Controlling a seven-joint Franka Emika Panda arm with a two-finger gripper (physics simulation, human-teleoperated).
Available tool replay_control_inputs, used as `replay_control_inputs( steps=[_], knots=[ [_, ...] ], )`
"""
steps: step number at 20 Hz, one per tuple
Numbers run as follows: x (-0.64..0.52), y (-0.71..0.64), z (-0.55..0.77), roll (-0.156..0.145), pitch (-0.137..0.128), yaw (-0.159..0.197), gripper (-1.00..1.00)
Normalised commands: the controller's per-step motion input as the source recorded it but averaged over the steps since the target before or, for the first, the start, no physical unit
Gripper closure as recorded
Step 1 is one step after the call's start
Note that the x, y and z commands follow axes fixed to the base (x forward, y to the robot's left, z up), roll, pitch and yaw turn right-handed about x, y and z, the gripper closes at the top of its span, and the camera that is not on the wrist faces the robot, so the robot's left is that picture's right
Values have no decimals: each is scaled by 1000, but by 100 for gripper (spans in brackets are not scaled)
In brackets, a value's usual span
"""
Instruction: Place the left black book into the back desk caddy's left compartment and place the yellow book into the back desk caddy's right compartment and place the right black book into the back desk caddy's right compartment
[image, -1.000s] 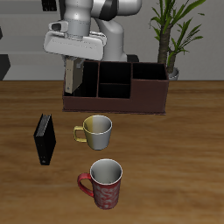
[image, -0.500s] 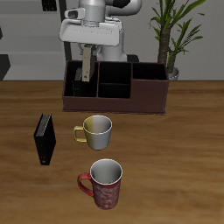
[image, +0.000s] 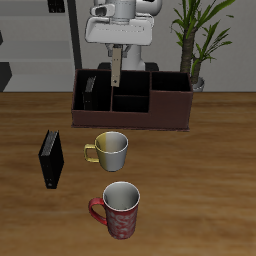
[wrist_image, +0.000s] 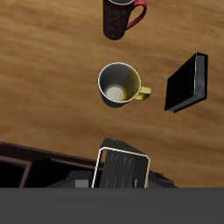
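Holding a yellow book (image: 117, 68) clamped in the gripper (image: 118, 50), now shifted from upper left toward frame center above the caddy (image: 130, 112); black book (image: 51, 158) waits mid-left on the worktop (image: 200, 190), another (image: 92, 93) sits in the caddy.

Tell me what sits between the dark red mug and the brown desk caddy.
The metallic mug with a yellow handle stands between the red mug and the caddy, clearest in the exterior view.

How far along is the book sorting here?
One black book stands in an end compartment of the caddy. The hand grips a second book above the caddy, its colour unclear. The other black book, on the table by the mugs, is left.
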Motion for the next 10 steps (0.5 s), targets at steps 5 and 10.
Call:
replay_control_inputs(
  steps=[5,10],
  knots=[
    [-100,219,26,-6,21,-58,100],
    [-127,414,98,-24,4,-180,100]
  ],
)
